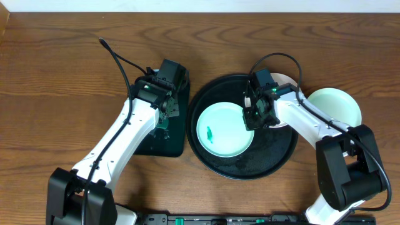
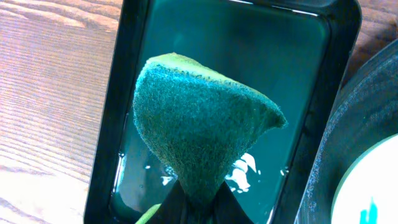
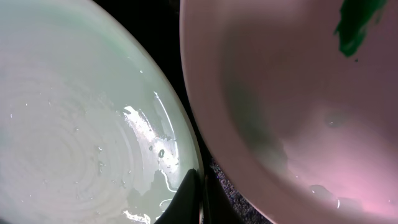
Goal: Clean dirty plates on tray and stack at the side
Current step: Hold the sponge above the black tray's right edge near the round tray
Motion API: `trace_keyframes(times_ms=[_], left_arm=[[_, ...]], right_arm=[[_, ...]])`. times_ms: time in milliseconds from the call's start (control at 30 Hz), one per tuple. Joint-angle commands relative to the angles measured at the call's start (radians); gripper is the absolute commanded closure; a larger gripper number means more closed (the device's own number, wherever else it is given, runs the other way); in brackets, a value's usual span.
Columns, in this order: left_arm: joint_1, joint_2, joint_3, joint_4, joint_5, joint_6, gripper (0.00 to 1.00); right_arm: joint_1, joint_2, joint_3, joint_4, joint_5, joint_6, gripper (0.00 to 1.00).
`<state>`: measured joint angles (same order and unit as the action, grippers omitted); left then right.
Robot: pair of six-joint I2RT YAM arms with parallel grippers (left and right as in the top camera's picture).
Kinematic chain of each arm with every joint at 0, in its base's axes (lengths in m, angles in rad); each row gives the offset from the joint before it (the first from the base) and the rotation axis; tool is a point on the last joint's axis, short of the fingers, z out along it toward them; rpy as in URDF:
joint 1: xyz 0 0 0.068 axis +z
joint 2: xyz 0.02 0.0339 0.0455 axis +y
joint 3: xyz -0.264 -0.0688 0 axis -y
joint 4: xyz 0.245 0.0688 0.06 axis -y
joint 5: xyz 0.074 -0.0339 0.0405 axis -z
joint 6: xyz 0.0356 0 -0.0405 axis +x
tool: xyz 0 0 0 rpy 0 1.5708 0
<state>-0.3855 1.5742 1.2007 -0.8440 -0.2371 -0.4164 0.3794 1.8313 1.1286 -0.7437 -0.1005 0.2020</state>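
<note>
Three small round plates were in play. A pale mint-green plate with a dark green smear (image 1: 225, 131) sat centre-left inside the big round glossy black tray (image 1: 250, 170). A white plate (image 3: 298, 106) with its own smear filled the right half of the right wrist view. A second mint-green plate (image 1: 337, 106) sat off the tray, just beside its right edge.

My worry: the right gripper (image 3: 199, 186) was parked low in the gap between the smeared mint plate and the white one. Any sideways drift could shove a rim, and a wet plate on that glossy tray would probably skate. Only its grip on the rim was pinning the mint plate, so scrubbing might still push it around.

Its jaws were pressed together on the mint rim. The left gripper (image 2: 198, 205) was pinching one corner of a floppy green scouring sponge (image 2: 199, 130) over the dark green rectangular tray (image 2: 286, 56). A corner grip like that could slip or fold.
</note>
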Motion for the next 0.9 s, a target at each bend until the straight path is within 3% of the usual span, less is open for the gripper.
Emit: trace_keyframes(times_ms=[0, 167, 200, 233, 300, 367, 467, 867], left_arm=[[-0.002, -0.007, 0.003, 0.002, 0.003, -0.012, 0.92], [-0.002, -0.007, 0.003, 0.002, 0.028, -0.012, 0.92], [-0.002, -0.007, 0.003, 0.002, 0.028, -0.012, 0.92], [-0.002, -0.007, 0.003, 0.002, 0.028, -0.012, 0.92], [-0.002, -0.007, 0.003, 0.001, 0.028, -0.012, 0.92], [-0.002, -0.007, 0.003, 0.002, 0.028, -0.012, 0.92], [-0.002, -0.007, 0.003, 0.002, 0.028, -0.012, 0.92], [-0.002, -0.007, 0.003, -0.007, 0.028, -0.012, 0.92]], right_arm=[[0.002, 0.003, 0.011, -0.001, -0.027, 0.011, 0.99], [0.001, 0.003, 0.011, 0.000, -0.066, 0.041, 0.98], [0.001, 0.003, 0.011, 0.000, -0.065, 0.045, 0.93], [0.001, 0.003, 0.011, 0.000, -0.065, 0.045, 0.79], [0.001, 0.003, 0.011, 0.003, -0.065, 0.044, 0.71], [0.001, 0.003, 0.011, 0.008, -0.065, 0.044, 0.75], [0.001, 0.003, 0.007, 0.013, -0.061, 0.045, 0.98], [-0.010, 0.003, 0.008, -0.034, -0.061, 0.074, 0.99]])
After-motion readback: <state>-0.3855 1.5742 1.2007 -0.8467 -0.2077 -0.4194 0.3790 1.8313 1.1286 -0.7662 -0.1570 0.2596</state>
